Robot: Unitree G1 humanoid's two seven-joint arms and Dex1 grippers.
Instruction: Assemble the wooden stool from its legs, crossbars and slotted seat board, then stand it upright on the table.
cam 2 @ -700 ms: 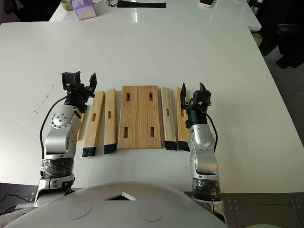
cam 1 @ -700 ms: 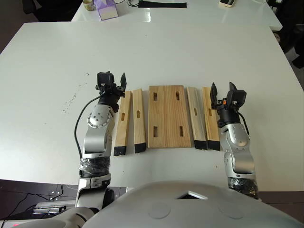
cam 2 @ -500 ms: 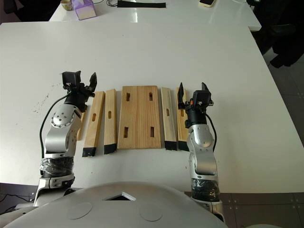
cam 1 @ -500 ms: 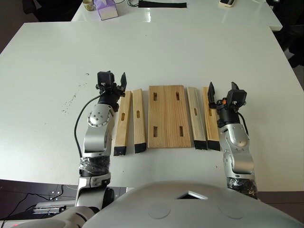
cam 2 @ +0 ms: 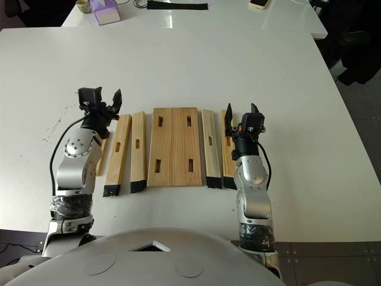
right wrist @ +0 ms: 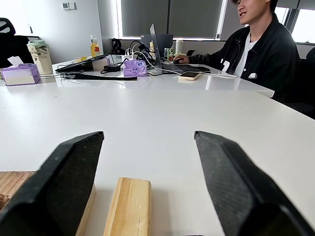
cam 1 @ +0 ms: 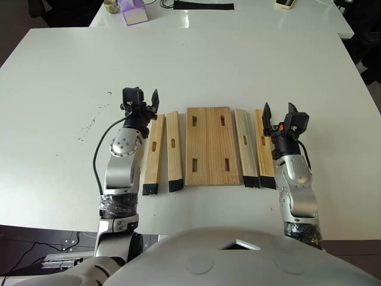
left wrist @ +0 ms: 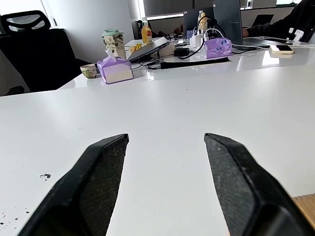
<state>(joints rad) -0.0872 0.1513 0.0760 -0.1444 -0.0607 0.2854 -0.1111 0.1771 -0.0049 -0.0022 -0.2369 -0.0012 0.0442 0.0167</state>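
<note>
The slotted seat board (cam 1: 208, 146) lies flat in the middle of the white table (cam 1: 196, 65). Two slotted wooden legs (cam 1: 154, 152) (cam 1: 173, 149) with black ends lie to its left, and two more (cam 1: 244, 146) (cam 1: 262, 149) to its right. My left gripper (cam 1: 144, 100) is open just beyond the far end of the outer left leg, holding nothing; the left wrist view shows its fingers (left wrist: 106, 167) spread over bare table. My right gripper (cam 1: 278, 109) is open above the far end of the outer right leg (right wrist: 129, 206), nothing between its fingers (right wrist: 74, 167).
Dark specks (cam 1: 89, 124) mark the table left of my left arm. A second table behind carries a purple tissue box (cam 1: 132, 11), a cup (cam 1: 110, 6) and a black strip (cam 1: 203, 6). Bare table stretches beyond the parts.
My left gripper has edged slightly away from me, towards the far side of the table. The right gripper and the wooden parts stay where they were.
</note>
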